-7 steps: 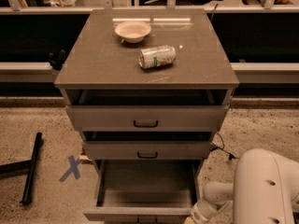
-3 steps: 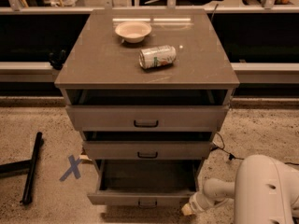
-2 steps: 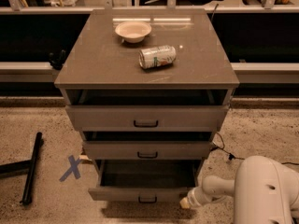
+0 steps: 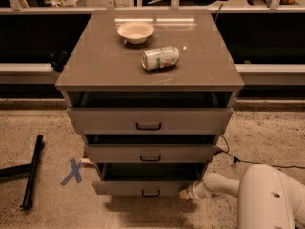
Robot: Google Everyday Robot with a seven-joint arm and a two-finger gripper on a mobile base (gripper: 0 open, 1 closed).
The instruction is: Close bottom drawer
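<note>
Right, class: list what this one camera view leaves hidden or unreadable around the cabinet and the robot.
- Bottom drawer interior: shadowed beneath the middle drawer.
- Gripper, at that drawer's right front corner: contact with the panel too small to tell.
- Can label: print too small to read.
- Robot arm: cut off by the bottom-right edge.
</note>
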